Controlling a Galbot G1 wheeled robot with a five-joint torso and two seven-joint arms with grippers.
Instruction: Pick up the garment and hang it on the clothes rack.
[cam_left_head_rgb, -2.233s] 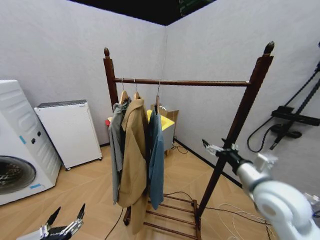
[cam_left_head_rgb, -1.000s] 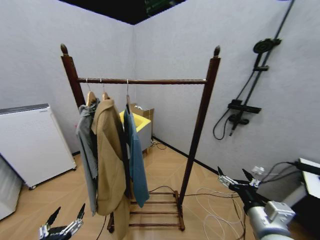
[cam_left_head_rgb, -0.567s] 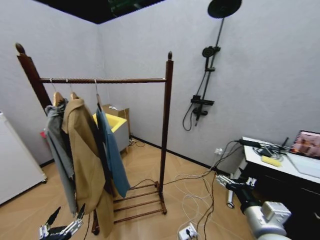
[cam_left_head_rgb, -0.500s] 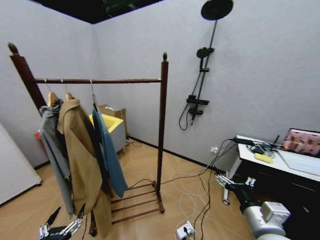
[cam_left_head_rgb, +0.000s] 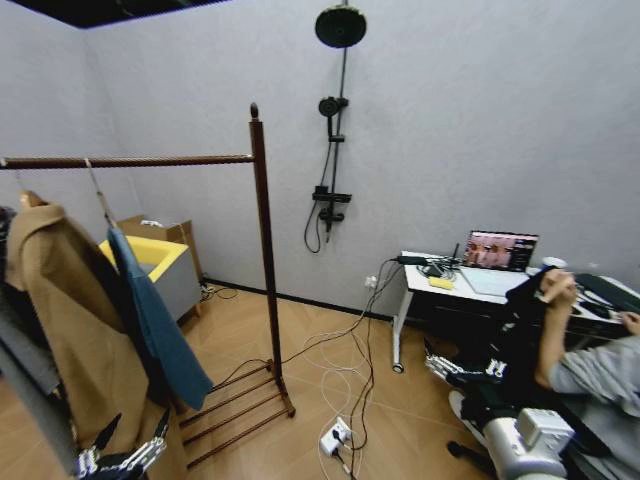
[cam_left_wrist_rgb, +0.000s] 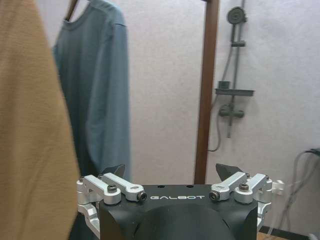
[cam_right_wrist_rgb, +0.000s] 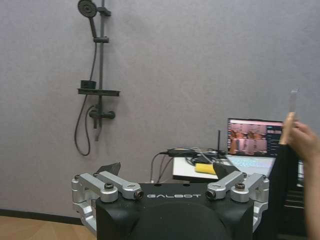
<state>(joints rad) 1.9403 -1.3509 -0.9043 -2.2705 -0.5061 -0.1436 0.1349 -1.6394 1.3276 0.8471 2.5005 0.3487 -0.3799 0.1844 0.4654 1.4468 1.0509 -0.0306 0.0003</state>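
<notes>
One teal-blue garment (cam_left_head_rgb: 158, 330), limp on the clothes rack (cam_left_head_rgb: 262, 250).

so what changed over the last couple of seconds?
The robot turned to its right, so the view swung: the clothes rack now sits at left, with a desk ahead. Right gripper lowered from beside the rack. Left gripper stayed low. Both open, empty. The garment still hangs on the rack.

Staged test room, grey walls, wall shower set (cam_left_head_rgb: 335, 110), laptop desk (cam_left_head_rgb: 470, 290), loose floor cables (cam_left_head_rgb: 350, 400)
</notes>
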